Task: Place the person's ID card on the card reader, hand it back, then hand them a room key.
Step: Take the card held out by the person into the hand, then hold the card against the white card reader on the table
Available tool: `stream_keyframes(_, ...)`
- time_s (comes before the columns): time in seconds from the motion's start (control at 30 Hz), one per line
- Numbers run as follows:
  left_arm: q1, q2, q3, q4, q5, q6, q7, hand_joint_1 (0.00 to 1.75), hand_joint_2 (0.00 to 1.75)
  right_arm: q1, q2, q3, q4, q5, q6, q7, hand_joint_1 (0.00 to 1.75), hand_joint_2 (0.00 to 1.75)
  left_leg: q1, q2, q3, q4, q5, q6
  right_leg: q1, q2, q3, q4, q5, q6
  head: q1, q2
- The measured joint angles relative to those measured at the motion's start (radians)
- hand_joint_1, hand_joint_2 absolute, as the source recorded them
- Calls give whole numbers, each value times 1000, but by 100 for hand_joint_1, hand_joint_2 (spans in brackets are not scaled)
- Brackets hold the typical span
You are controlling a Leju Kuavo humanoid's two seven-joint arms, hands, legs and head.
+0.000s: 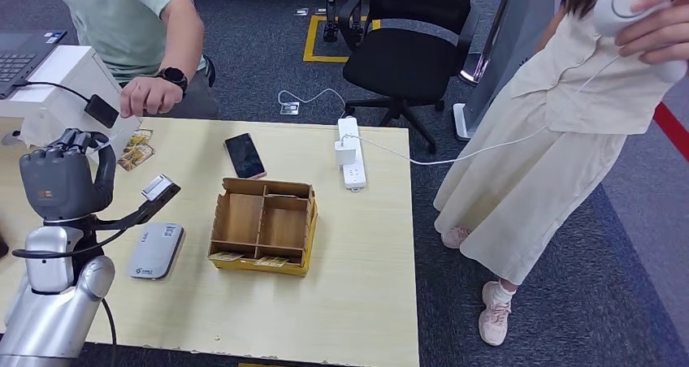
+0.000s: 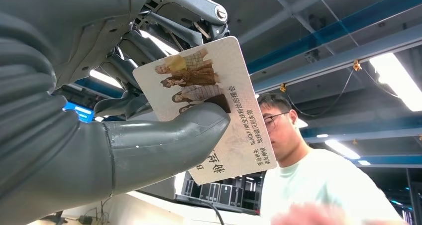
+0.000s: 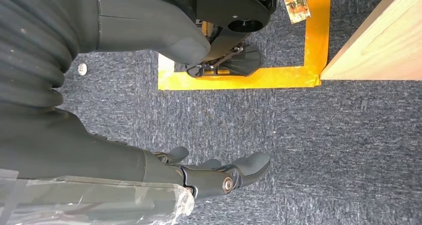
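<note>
Left hand: the left hand point(image 1: 61, 180) is raised above the table's left edge, thumb and fingers pinching the ID card point(image 2: 209, 105).
ID card: upright in that grasp, printed with photos of people and text, facing away from the person in the pale green shirt point(image 1: 130, 14).
Person's hand: the person's hand point(image 1: 146, 97) hangs just beyond the raised hand, apart from it.
Card reader: the grey card reader point(image 1: 156, 251) lies flat on the wooden table point(image 1: 357, 302), near-left of the cardboard divider box point(image 1: 262, 225).
Right hand: the right hand point(image 3: 214, 175) hangs over the carpet, released, fingers loosely extended.

Matt pale wood table point(image 1: 357, 302); brown cardboard box point(image 1: 264, 221); glossy printed card point(image 2: 209, 105); rough grey carpet point(image 3: 323, 150).
</note>
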Motion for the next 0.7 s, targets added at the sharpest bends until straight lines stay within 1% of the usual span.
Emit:
stream_keyframes(0.17, 9, 1, 0, -6, 3, 13, -6, 175, 175, 0, 0, -4, 0, 0, 0, 0, 0, 175, 0, 0, 0, 0, 0, 0, 0, 0, 0, 0, 0, 0, 0, 0)
stream_keyframes(0.3, 40, 15, 1, -32, -2, 20, -18, 175, 175, 0, 0, -6, 1, -1, 0, 0, 0, 175, 0, 0, 0, 0, 0, 0, 0, 0, 0, 0, 0, 0, 0, 0)
stream_keyframes(0.53, 90, 46, 16, -64, -4, 3, -18, 175, 175, 0, 0, -10, 1, 0, 1, -1, 0, 175, 0, 0, 0, 0, 0, 0, 0, 0, 0, 0, 0, 0, 0, 0)
stream_keyframes(0.7, 124, 53, 33, -64, -6, -12, -14, 175, 175, 0, 0, -12, 2, 2, 2, -1, 0, 175, 0, 0, 0, 0, 0, 0, 0, 0, 0, 0, 0, 0, 0, 0)
